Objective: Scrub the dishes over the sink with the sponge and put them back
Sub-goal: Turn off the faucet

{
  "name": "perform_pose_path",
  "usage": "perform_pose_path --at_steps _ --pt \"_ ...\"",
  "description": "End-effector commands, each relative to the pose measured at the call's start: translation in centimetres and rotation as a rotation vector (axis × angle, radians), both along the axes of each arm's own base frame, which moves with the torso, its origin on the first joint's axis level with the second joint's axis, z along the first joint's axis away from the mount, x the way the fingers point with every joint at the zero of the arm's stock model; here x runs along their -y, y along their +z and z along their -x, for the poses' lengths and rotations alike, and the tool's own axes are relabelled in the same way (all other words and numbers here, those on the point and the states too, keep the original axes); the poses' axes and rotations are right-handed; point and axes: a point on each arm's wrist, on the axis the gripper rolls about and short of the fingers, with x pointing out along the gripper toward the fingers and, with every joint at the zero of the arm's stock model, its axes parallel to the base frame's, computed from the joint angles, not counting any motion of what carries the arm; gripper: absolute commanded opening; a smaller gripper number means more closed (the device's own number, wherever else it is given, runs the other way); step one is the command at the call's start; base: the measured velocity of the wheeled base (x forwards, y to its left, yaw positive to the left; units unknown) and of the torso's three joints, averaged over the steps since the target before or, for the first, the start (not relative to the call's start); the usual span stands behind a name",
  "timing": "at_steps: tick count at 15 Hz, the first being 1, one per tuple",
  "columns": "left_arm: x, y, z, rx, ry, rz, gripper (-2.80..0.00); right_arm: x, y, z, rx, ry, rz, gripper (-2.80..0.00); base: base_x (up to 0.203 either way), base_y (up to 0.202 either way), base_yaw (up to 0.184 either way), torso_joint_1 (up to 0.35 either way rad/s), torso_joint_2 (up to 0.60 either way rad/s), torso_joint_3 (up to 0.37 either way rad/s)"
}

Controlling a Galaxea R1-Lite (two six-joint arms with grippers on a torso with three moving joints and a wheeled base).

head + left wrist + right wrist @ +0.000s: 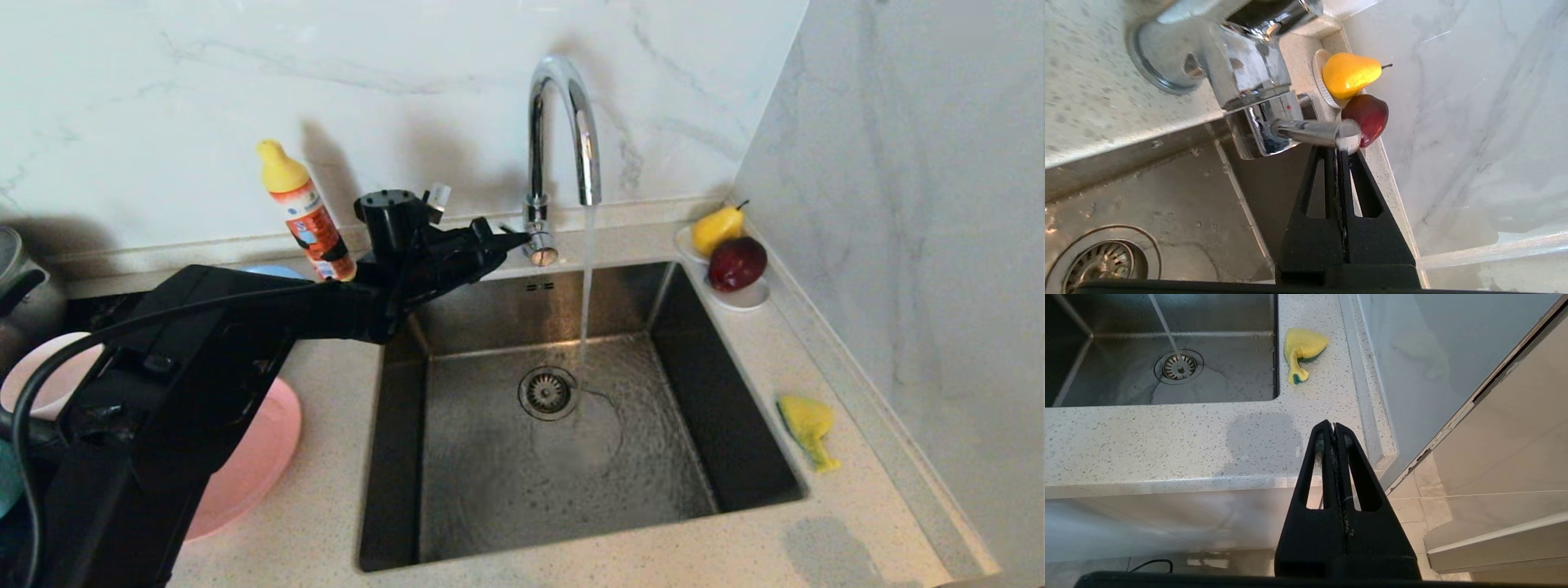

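My left gripper (522, 238) is shut and empty, its tips right at the knob end of the tap's lever (1310, 132) behind the sink (457, 474). Whether the tips touch the lever I cannot tell. Water runs from the chrome tap (563, 122) down beside the drain (547, 392). The bent yellow sponge (808, 425) lies on the counter to the right of the sink. The salmon-pink plate (261, 457) lies left of the sink, mostly hidden by my left arm. A grey-blue plate edge (273, 270) peeks out behind the arm. My right gripper (1334, 426) hangs shut before the counter's front edge.
An orange bottle (306, 212) with a yellow cap stands by the back wall, beside my left wrist. A small white dish (739, 300) with a pear (717, 229) and a red fruit sits at the sink's back right corner. A steel pot (20, 286) is at far left.
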Motion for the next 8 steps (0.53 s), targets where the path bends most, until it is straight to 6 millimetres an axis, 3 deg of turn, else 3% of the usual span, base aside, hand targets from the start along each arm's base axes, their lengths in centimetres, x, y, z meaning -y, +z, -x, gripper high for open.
perform_pose_path --at_steps 1,6,8 --pt "-0.8 0.3 -0.1 0.001 0.011 0.009 -2.8 0.0 0.0 0.0 0.002 0.0 0.001 -2.8 0.0 0.0 0.0 0.0 0.0 0.0" --pt "-1.3 1.4 0.3 0.008 0.022 0.018 -2.8 0.0 0.0 0.0 0.002 0.0 0.001 -2.8 0.0 0.0 0.0 0.0 0.0 0.0" --pt "-1.7 1.8 1.5 -0.014 0.02 0.009 -2.8 0.0 0.0 0.0 0.002 0.002 0.001 -2.8 0.0 0.0 0.0 0.0 0.0 0.0"
